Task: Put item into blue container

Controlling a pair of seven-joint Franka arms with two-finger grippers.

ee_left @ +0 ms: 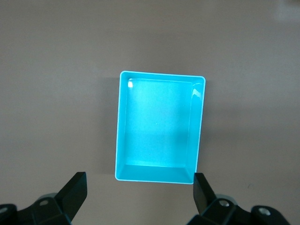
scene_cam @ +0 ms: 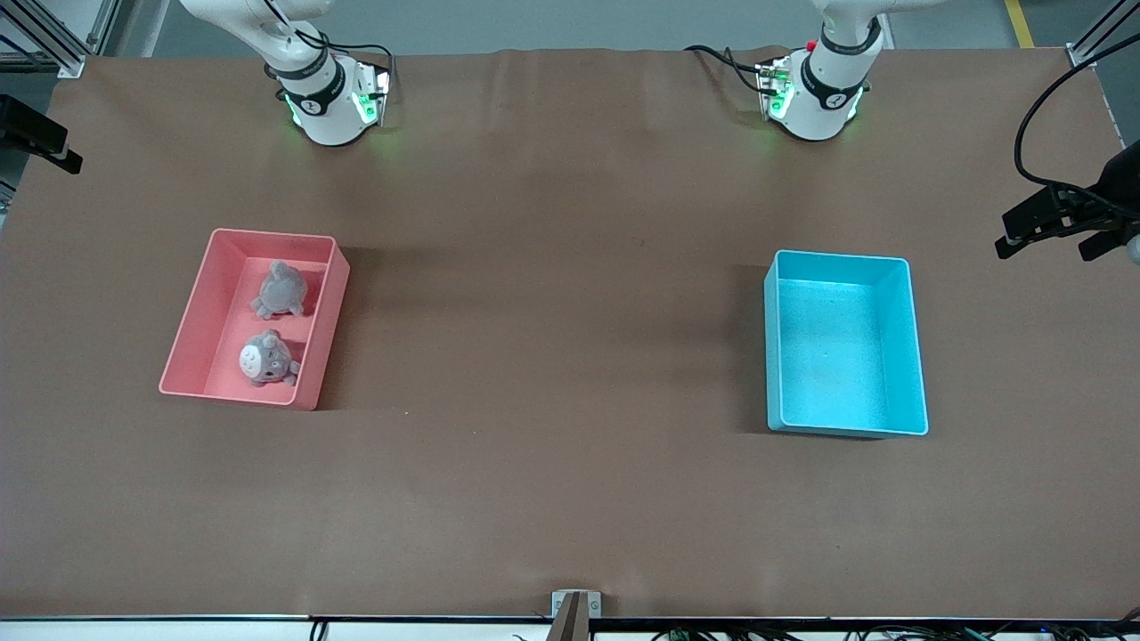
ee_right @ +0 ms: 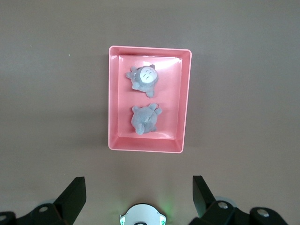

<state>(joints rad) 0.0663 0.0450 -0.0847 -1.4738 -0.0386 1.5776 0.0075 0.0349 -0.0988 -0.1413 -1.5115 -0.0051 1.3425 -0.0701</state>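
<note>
The blue container (scene_cam: 833, 356) is a cyan bin lying empty toward the left arm's end of the table. My left gripper (ee_left: 139, 187) hangs high above the table beside the container (ee_left: 159, 126), open and holding nothing. Two grey plush toy items lie in the pink bin (scene_cam: 191, 320) toward the right arm's end. One shows its back (scene_cam: 281, 290) and the one nearer the front camera shows a white face (scene_cam: 265, 359). My right gripper (ee_right: 138, 187) is open and empty, high over the table between its own base and the pink bin (ee_right: 114, 98). Both grippers show in the front view.
The two arm bases (scene_cam: 329, 98) (scene_cam: 815, 89) stand along the table's robot edge. My black grippers stick in over both ends of the table (scene_cam: 1060, 218) (scene_cam: 36, 133). A brown cover spans the table between the two bins.
</note>
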